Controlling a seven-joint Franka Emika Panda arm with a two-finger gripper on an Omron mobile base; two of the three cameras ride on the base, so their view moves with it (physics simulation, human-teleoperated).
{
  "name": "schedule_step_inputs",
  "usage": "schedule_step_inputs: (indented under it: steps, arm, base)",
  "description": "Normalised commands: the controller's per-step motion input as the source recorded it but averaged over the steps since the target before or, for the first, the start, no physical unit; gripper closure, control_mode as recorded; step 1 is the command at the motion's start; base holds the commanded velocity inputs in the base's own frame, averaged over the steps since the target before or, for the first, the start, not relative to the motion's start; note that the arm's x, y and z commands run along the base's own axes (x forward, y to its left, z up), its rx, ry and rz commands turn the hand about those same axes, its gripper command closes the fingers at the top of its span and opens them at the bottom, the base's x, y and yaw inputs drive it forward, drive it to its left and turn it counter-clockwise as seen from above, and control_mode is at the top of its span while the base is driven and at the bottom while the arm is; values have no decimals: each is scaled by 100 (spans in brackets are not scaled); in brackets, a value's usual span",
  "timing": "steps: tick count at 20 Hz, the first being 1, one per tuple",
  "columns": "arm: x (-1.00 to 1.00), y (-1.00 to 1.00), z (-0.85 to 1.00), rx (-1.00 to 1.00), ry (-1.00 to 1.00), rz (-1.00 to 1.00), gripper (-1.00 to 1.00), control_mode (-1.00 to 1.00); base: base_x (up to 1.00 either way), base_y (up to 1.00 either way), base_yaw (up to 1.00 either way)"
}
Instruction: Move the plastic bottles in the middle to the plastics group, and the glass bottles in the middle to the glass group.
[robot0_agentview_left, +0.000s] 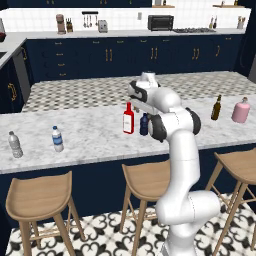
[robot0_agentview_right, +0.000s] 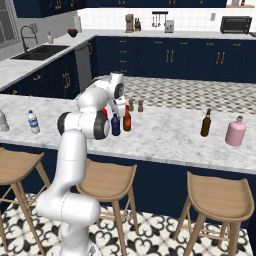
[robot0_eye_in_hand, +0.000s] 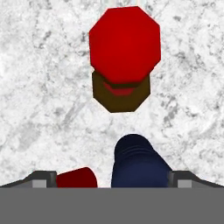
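Marble counter (robot0_agentview_left: 90, 135) in a navy-cabinet kitchen, wooden stools along its front. Mid-counter cluster: navy bottle (robot0_agentview_left: 144, 125) w/ red flat-sided bottle (robot0_agentview_left: 128, 120) just beside it; slim brown bottle (robot0_agentview_right: 127, 119) w/ red top next to the navy one in the right base view. Gripper (robot0_eye_in_hand: 112, 177) hangs above the cluster — fingers spread wide, nothing held; in the hand view the navy bottle sits between the tips. Clear water bottles (robot0_agentview_left: 57, 139) and (robot0_agentview_left: 15, 144) at the left end; amber bottle (robot0_agentview_left: 216, 108) & pink bottle (robot0_agentview_left: 241, 110) at the right end, well apart from the cluster.
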Motion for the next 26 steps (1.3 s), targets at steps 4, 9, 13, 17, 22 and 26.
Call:
schedule_step_inputs:
  steps: [4,9,13,17,22,26]
  arm:
    - [-18,-2,0,-3,0,0,-100,-100]
    - [-23,-1,-3,-3,0,0,-100,-100]
    - [-20,-1,-12,0,0,0,-100,-100]
    - [-11,0,-12,0,-1,0,-100,-100]
    - [0,3,-13,0,-3,0,100,-100]
    - [-1,4,-10,0,0,0,100,-100]
  base:
    - [0,0,0]
    - [0,0,0]
    - [0,0,0]
    - [0,0,0]
    - [0,0,0]
    - [0,0,0]
